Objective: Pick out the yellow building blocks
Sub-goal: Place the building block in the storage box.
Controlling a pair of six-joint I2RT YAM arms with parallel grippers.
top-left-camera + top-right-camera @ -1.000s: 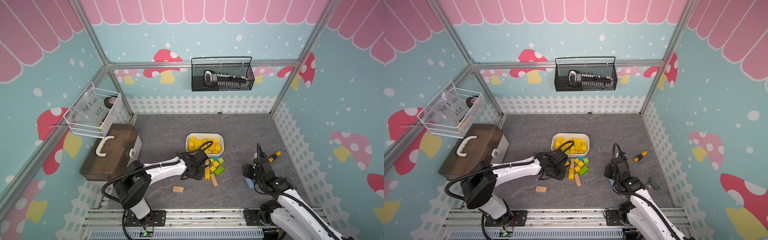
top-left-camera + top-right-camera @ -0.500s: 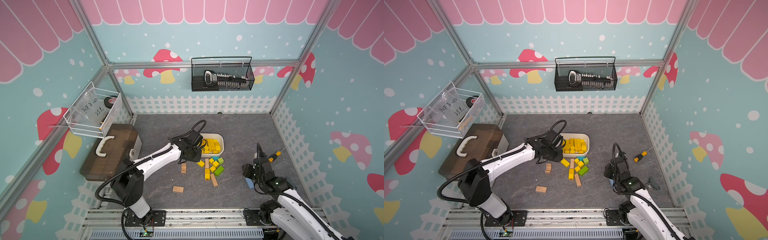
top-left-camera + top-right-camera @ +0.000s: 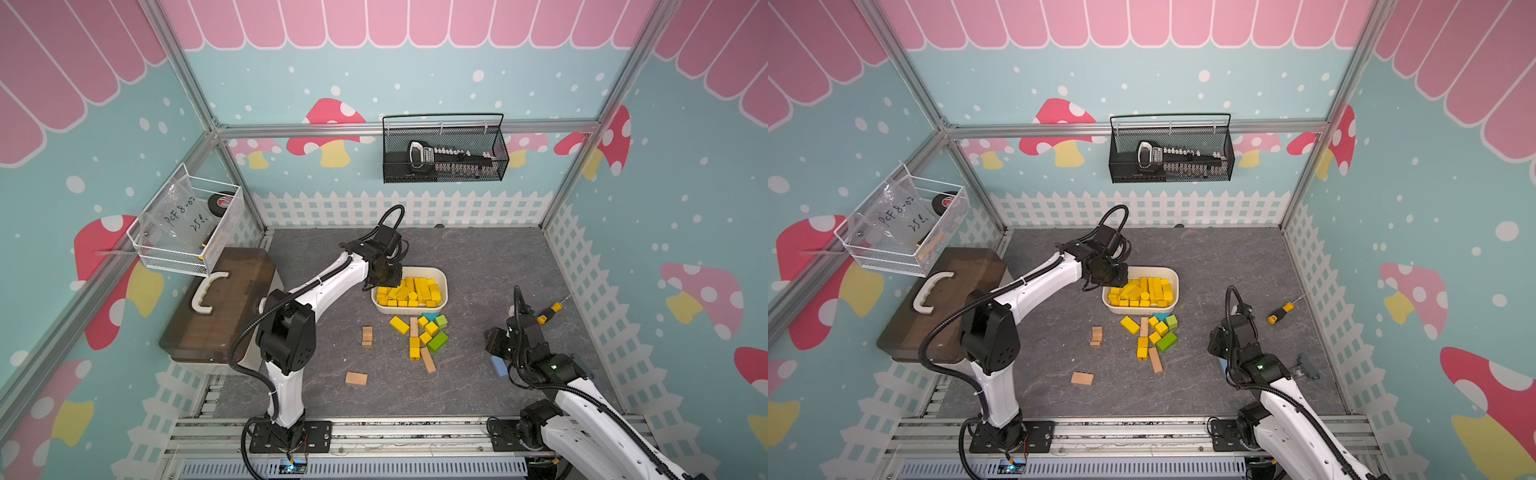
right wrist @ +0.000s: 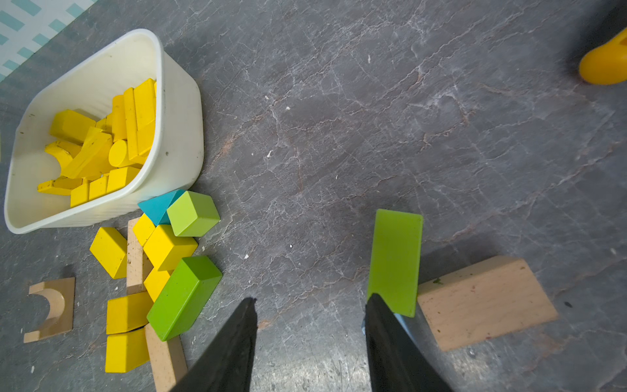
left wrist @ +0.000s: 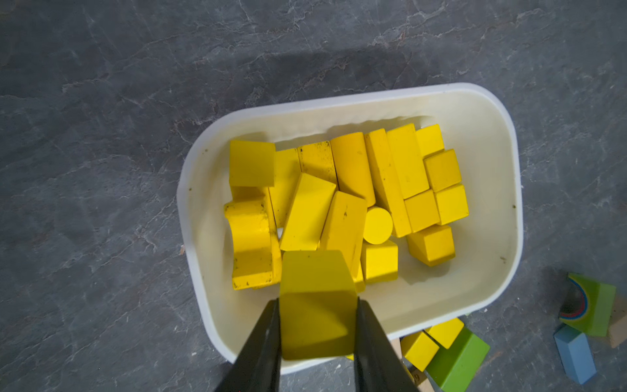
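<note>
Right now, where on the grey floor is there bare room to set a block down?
Bare: between the white tub and the screwdriver; behind the tub up to the picket fence; the front strip past the flat tan block. Crowded: the mixed block pile before the tub.

Blocks fill the bin; loose blocks lie before it.

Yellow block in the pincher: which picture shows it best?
Left wrist view: the yellow block is close up, clamped in the left gripper over the white tub. In both top views the gripper mostly hides it; the right wrist view misses it.
</note>
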